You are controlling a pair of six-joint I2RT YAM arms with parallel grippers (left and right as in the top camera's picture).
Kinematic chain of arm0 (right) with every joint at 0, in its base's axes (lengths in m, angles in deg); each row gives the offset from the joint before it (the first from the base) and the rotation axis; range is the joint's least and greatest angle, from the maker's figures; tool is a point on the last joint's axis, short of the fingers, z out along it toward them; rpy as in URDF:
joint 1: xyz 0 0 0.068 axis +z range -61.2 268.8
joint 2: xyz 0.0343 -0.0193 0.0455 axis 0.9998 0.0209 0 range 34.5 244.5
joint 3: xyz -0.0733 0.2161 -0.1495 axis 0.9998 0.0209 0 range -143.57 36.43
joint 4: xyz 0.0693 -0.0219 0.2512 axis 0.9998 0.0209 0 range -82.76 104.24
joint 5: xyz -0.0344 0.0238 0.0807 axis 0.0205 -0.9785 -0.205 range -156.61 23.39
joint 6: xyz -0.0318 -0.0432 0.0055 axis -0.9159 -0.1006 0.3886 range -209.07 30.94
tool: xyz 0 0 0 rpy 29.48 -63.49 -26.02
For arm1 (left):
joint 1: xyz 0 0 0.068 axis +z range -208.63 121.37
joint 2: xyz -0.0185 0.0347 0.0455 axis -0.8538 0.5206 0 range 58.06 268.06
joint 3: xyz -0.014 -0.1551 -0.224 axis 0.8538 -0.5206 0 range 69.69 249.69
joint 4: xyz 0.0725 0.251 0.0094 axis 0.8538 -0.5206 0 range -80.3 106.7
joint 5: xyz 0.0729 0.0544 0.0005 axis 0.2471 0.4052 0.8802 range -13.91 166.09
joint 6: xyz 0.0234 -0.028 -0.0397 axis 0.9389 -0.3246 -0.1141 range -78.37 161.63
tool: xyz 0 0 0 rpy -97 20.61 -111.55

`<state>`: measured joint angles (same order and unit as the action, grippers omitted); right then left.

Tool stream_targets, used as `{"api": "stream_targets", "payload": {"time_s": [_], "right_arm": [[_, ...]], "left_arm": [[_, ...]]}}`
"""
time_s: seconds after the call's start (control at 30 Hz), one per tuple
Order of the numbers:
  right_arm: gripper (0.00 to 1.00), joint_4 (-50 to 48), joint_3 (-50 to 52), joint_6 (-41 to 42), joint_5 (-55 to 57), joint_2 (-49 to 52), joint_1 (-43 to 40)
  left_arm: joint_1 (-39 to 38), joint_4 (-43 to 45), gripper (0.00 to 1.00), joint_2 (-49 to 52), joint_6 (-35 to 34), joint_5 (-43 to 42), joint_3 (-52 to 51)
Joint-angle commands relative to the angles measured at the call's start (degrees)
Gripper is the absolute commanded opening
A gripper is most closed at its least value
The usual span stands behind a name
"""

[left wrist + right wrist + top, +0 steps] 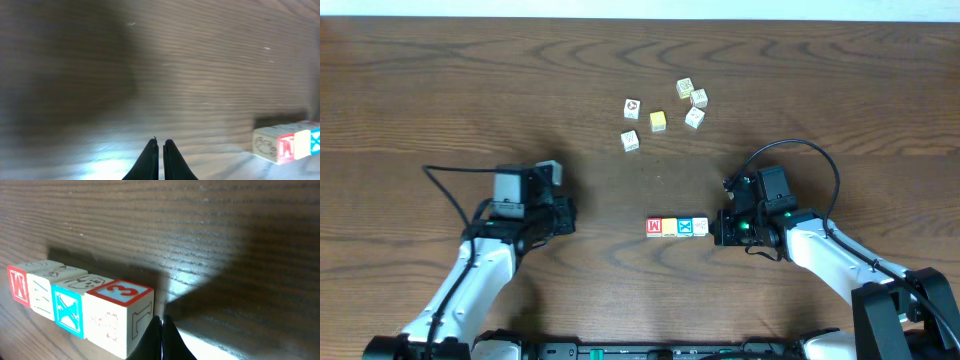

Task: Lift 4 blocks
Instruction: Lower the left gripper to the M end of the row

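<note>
Dk wood-grain tbl [440,80], pale strip [640,8] at far edge.

Red block [654,227], yellow block [670,227], blue-X block [685,227], whitish block [700,227]; woodgrain table [440,80].

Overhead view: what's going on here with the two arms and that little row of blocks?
Four blocks sit side by side in a row on the table, none lifted yet. The right gripper is shut and sits right beside the end block; whether they touch is unclear. The left gripper is shut, empty, and well apart from the row's other end. Six other cubes lie scattered farther back.
</note>
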<state>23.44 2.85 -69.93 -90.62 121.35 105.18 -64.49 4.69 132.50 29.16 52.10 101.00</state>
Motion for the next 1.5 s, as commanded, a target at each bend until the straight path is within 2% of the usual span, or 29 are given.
{"api": "stream_targets", "payload": {"time_s": [0.0,0.27,0.63,1.47], "right_arm": [[0.01,0.3,-0.2,0.8,-0.7,0.3,0.6],[0.01,0.3,-0.2,1.5,-2.0,0.3,0.6],[0.01,0.2,-0.2,1.6,-2.0,0.3,0.6],[0.01,-0.6,-0.2,1.8,-4.7,0.3,0.6]], "left_arm": [[-4.9,2.3,0.07,1.0,-2.7,-0.9,-0.1],[-14.6,7.9,0.07,5.1,-4.9,-1.1,-0.1],[-15.0,11.8,0.07,12.8,-11.6,-1.3,0.0],[-20.6,15.8,0.08,12.8,-17.7,-2.6,0.0]]}}
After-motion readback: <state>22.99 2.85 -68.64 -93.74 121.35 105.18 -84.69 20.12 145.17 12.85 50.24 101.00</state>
